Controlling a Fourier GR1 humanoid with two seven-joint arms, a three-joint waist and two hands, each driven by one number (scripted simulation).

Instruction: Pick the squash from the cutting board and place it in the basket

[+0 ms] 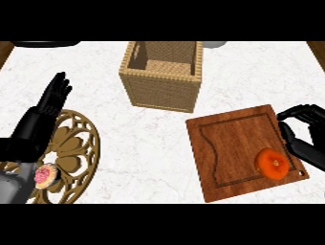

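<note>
- Looking steeply down in the head view, the small round orange squash [272, 162] sat on the brown wooden cutting board [229, 143], close to the board's right edge and lower right corner.
- The robot's black right hand [313, 139] stood at that same edge, just right of the squash; its fingers arched over the board's rim with the thumb lower down, half curled and parted, enclosing nothing.
- The squash therefore lay just left of and slightly below the right hand's fingers, and no contact between them could be made out.
- The squash looked nearly round from above, so no long axis could be told.
- The right hand was far nearer the squash than the black left hand [42, 119], which rested well apart at the view's left, fingers straight and pressed together, pointing up.
- The left hand lay over a round gold openwork trivet [77, 158], beside a small pink and white doughnut-like thing [45, 174].
- The square woven wicker basket [162, 86] stood open-topped up and left of the board, apart from it.
- All of it rested on a white marble counter [151, 139] with dark wood at both sides.
</note>
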